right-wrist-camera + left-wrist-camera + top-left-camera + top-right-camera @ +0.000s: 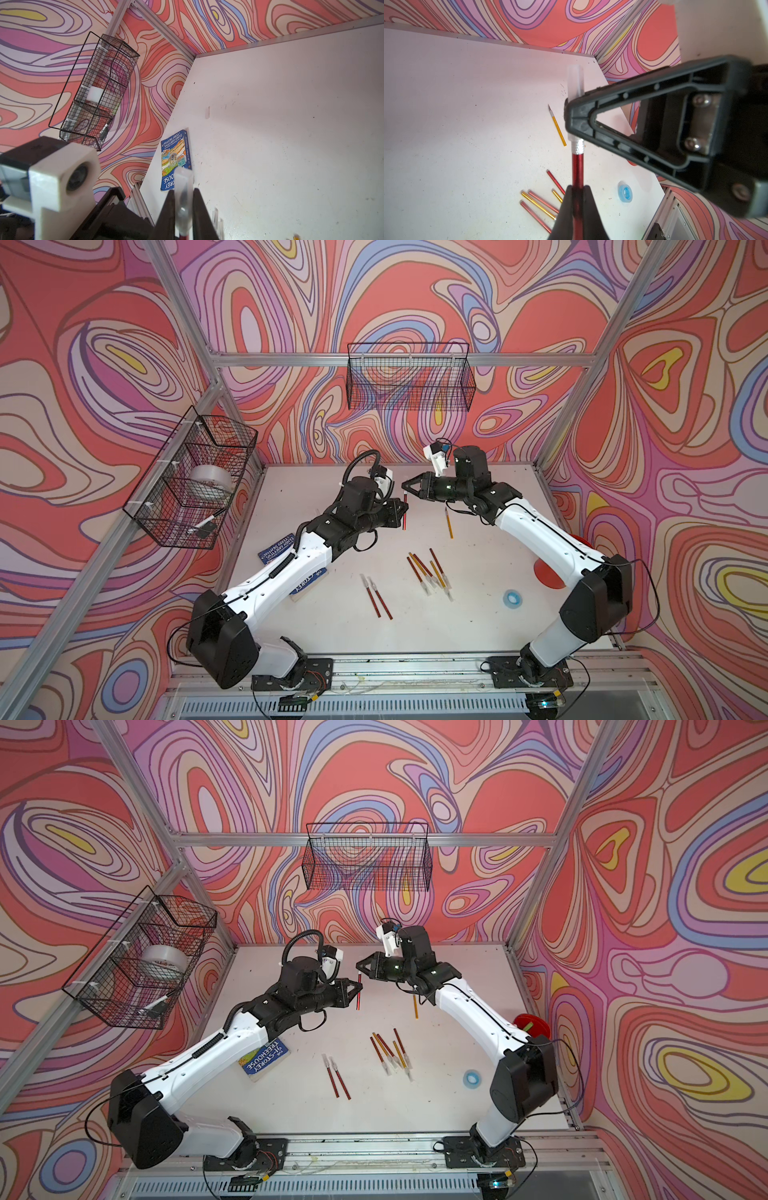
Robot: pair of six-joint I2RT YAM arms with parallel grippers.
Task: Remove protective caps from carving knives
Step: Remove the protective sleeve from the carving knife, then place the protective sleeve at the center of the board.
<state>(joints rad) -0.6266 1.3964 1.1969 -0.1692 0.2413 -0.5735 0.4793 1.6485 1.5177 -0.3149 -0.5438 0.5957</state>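
Note:
Above the back middle of the table, my left gripper (404,511) (578,193) is shut on the dark red handle of a carving knife (404,519) (577,166) held upright. Its blade end wears a translucent protective cap (575,79) (182,180). My right gripper (404,488) (184,199) is shut on that cap, coming from the right. An uncapped yellow knife (449,524) (558,126) lies on the table. Several capped knives (428,572) lie in a bunch, and two red ones (376,597) lie to their left. A loose cap (207,112) lies on the table.
A blue book (264,1058) lies partly under the left arm. A blue tape ring (512,598) sits at the right, near a red bucket (548,572) behind the right arm. Wire baskets hang on the back wall (409,377) and the left wall (195,477).

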